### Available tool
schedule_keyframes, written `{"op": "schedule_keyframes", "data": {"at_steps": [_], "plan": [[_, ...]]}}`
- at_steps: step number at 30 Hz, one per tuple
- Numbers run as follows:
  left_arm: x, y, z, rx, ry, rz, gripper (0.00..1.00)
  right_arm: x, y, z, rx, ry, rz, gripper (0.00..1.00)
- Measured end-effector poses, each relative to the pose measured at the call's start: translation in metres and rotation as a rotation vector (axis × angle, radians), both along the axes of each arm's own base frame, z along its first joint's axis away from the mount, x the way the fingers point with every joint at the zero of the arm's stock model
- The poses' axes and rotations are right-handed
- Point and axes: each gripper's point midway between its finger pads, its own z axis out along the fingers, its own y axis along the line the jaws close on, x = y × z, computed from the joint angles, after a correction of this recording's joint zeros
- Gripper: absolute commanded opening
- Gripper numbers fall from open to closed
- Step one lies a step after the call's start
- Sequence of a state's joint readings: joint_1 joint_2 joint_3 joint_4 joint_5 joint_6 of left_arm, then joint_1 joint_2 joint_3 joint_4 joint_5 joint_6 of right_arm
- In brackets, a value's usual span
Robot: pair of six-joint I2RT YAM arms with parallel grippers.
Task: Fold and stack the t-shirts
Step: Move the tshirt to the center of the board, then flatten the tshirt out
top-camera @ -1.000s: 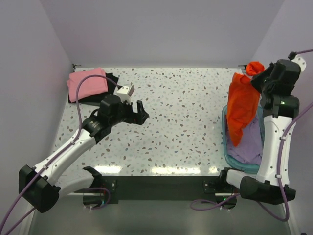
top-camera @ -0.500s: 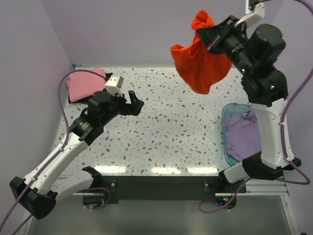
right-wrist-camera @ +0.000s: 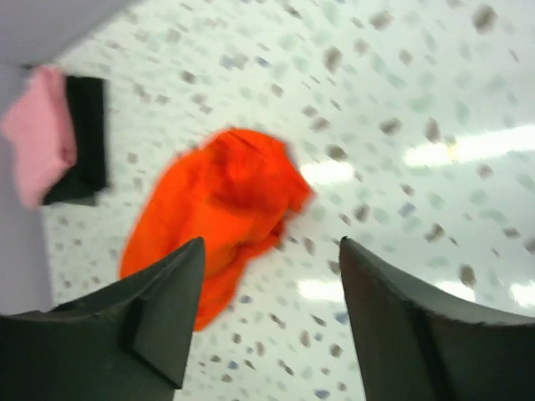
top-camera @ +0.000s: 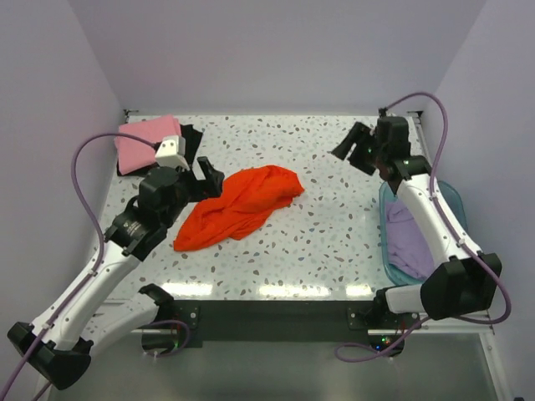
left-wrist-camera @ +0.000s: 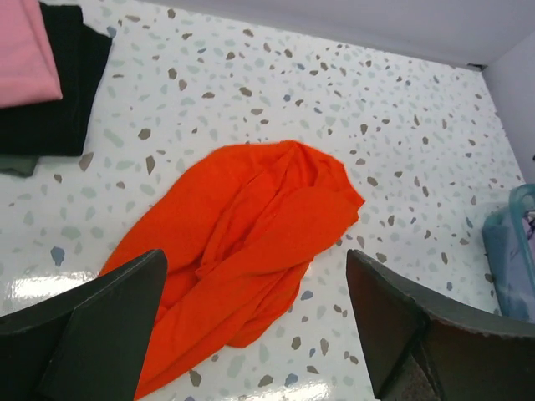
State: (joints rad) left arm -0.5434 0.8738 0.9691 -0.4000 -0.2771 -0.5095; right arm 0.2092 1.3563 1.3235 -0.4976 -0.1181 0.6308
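One crumpled orange-red t-shirt (top-camera: 241,205), speckled table (top-camera: 334,225)

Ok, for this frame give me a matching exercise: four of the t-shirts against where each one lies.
Things:
1. orange-red t-shirt
2. pink t-shirt
3. black t-shirt
4. lavender t-shirt

Places:
A. inside the blue basket
B. crumpled in the middle of the table
C. far left corner, top of the pile
D. far left corner, middle of the pile

Pairs: 1-B, 2-C, 3-D, 4-A

Orange-red shirt (top-camera: 242,205), pink shirt (top-camera: 138,144), black shirt (left-wrist-camera: 63,92), seemingly lavender shirt (top-camera: 408,246), speckled table (top-camera: 334,209).
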Motion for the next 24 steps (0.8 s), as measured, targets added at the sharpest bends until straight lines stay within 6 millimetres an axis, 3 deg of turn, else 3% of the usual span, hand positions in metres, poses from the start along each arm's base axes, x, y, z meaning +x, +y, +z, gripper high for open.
{"op": "schedule_keyframes", "data": {"at_steps": [2,5,11,13,18,23,24], "plan": [[-0.001,0.004,-0.019,0.009,0.042,0.031,0.89,-0.014,-0.020,-0.050,-0.037,0.108,-0.049,0.74],[-0.003,0.011,-0.056,0.026,0.124,0.075,0.81,-0.048,-0.008,-0.093,-0.093,0.204,-0.007,0.78],[-0.009,0.034,-0.115,0.045,0.274,0.209,0.78,-0.083,0.077,-0.100,-0.180,0.150,0.218,0.79],[-0.007,0.048,-0.127,0.037,0.305,0.272,0.78,-0.080,0.095,-0.111,-0.209,0.156,0.247,0.78],[-0.011,0.083,-0.167,0.031,0.408,0.407,0.79,-0.053,0.124,-0.169,-0.314,0.241,0.245,0.78],[-0.025,0.088,-0.205,0.041,0.518,0.420,0.80,-0.035,0.131,-0.222,-0.398,0.319,0.207,0.74],[-0.027,0.088,-0.210,0.042,0.532,0.418,0.80,-0.032,0.130,-0.227,-0.410,0.324,0.196,0.68]]}}
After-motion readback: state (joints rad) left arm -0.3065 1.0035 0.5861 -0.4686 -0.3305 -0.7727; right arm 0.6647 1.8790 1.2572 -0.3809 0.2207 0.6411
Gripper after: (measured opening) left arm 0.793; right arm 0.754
